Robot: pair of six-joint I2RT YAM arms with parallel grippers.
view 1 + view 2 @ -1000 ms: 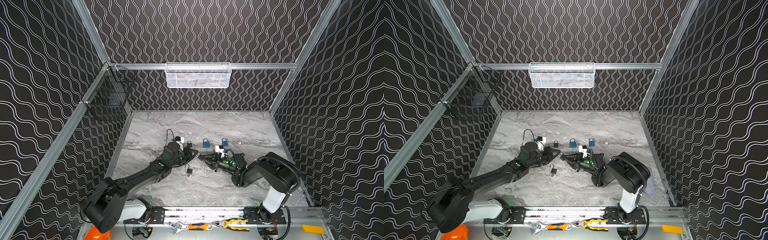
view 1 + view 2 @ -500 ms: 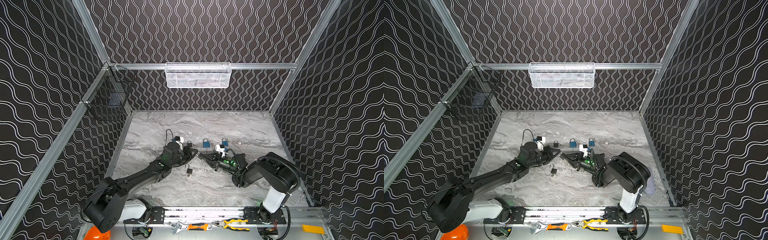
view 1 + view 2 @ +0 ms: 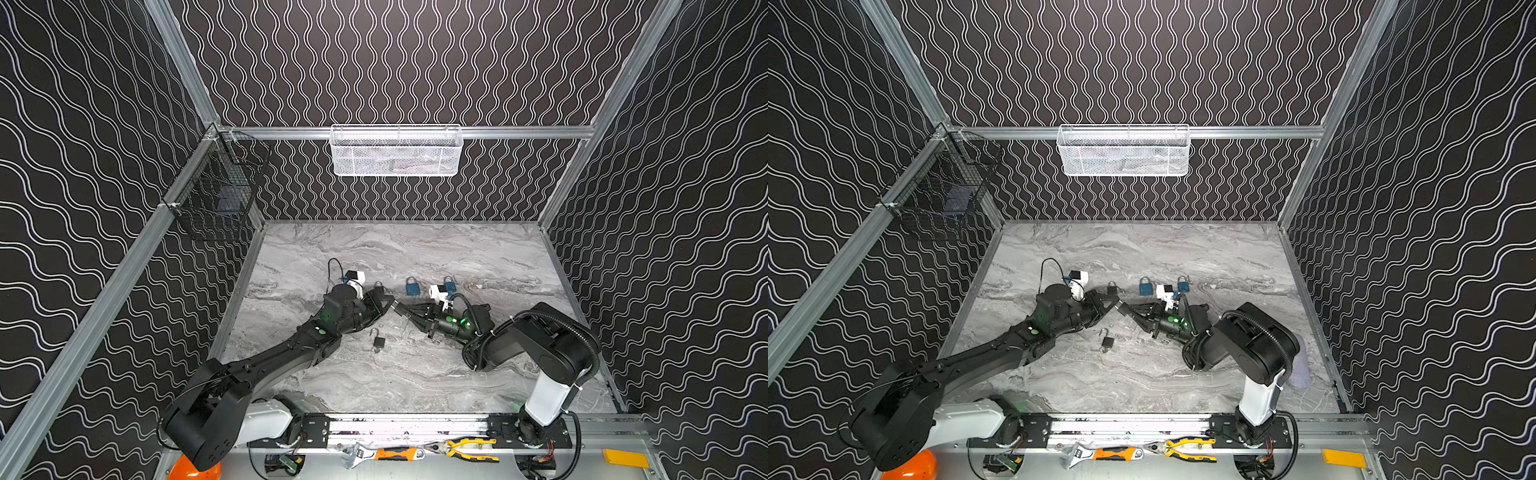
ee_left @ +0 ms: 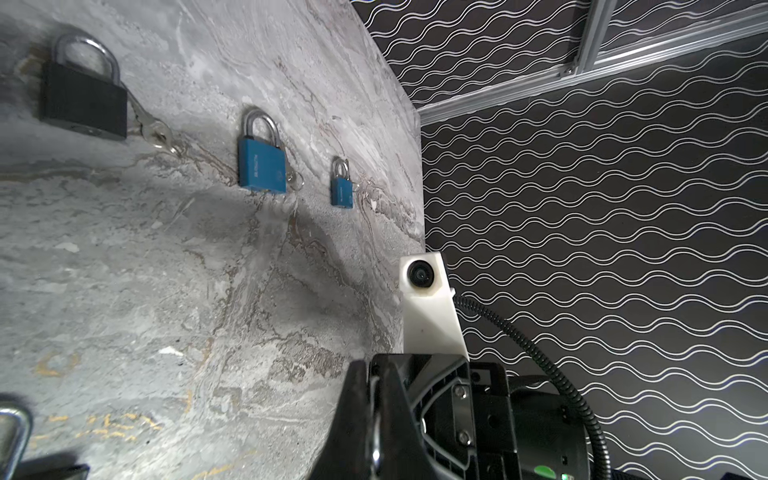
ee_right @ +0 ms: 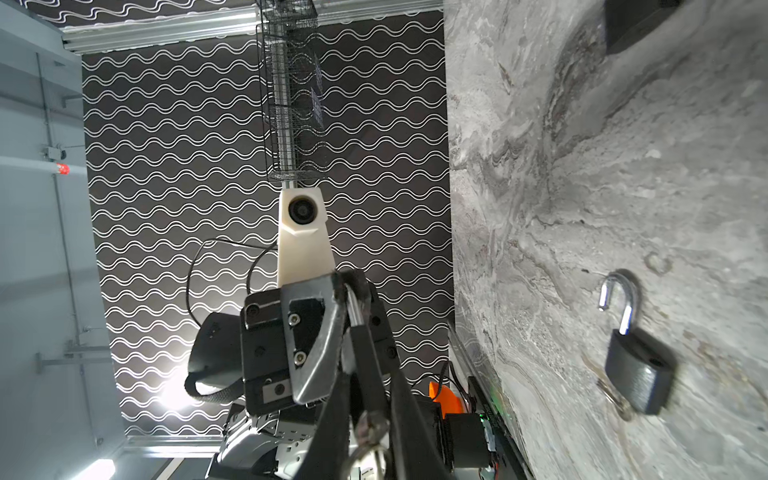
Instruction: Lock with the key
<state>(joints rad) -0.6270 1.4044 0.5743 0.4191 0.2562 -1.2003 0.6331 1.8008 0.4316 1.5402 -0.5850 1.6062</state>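
My left end effector (image 3: 386, 302) is clenched on the small silver key (image 5: 354, 309), tip to tip with the right end effector (image 3: 402, 310), whose grip I cannot tell. The open black padlock (image 3: 378, 341) lies nearer on the grey marble tabletop (image 3: 415, 382); a shut black padlock (image 4: 83, 99) and two blue padlocks (image 4: 262, 166) (image 4: 341, 187), farther.

no legible txt, blue padlock (image 4: 262, 166) print too blurry

so my right claw (image 3: 401, 309) is in closer now, tips nearly meeting my left claw (image 3: 390, 301), jaws narrower around the key (image 5: 354, 309) than a second ago
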